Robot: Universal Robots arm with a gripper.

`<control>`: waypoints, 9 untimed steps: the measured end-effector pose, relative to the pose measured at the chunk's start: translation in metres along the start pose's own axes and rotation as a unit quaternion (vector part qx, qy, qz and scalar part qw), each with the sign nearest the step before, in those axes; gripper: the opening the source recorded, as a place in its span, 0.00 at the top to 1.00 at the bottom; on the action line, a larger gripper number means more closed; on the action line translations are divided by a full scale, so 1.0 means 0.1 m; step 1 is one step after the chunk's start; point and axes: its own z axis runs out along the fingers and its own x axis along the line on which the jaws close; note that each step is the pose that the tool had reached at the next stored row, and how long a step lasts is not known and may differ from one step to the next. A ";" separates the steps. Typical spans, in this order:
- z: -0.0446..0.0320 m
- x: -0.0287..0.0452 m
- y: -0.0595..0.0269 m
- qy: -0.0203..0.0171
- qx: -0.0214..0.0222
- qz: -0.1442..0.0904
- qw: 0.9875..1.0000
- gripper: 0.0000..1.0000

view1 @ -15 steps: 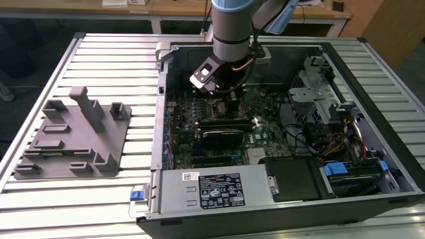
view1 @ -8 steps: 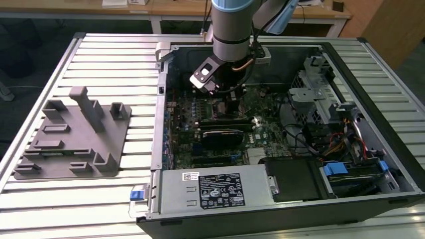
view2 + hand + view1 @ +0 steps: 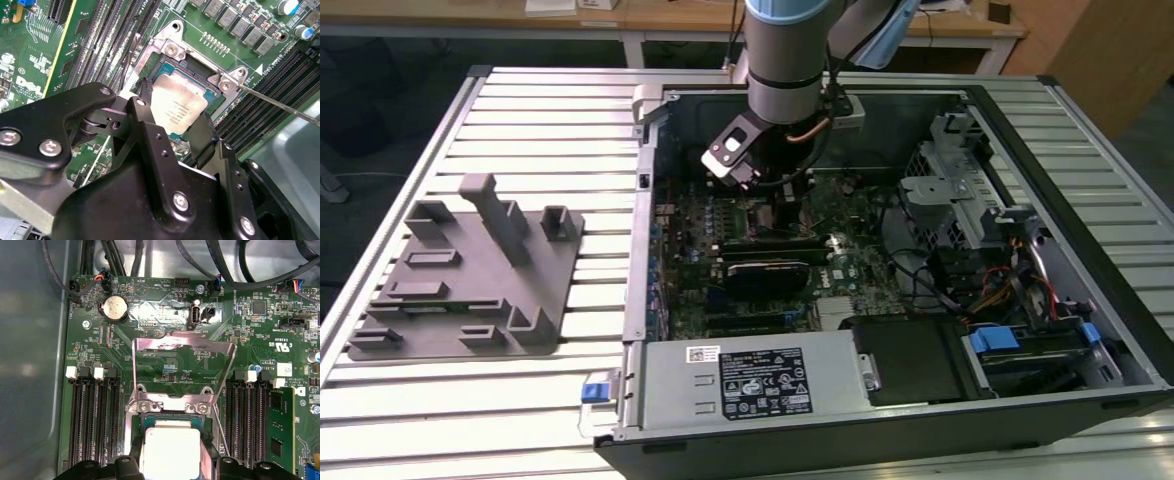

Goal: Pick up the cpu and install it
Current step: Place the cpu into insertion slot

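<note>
My arm (image 3: 781, 60) reaches down into the open computer case (image 3: 1067, 130), which takes up the half of the slatted worktop (image 3: 520, 120) on the exterior view's right. A grey tray (image 3: 467, 290) lies near the worktop's opposite edge, well apart from me. My pincer (image 3: 172, 119) is closed on the cpu (image 3: 177, 106), with one black finger against each of two opposite edges. In both wrist views the cpu lies flat with its silver top up, inside the black frame of the socket (image 3: 131, 432) near the middle of the green board (image 3: 90, 350). I cannot tell whether it is fully seated. The socket's metal cover plate (image 3: 182, 345) stands tilted up and open, hinged at the socket's far edge. A thin wire lever (image 3: 280, 102) slants away beside the socket. Rows of dark memory slots (image 3: 92, 425) run along both sides of the socket.
</note>
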 end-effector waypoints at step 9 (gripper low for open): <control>0.002 0.001 0.006 0.000 0.000 0.000 1.000 0.45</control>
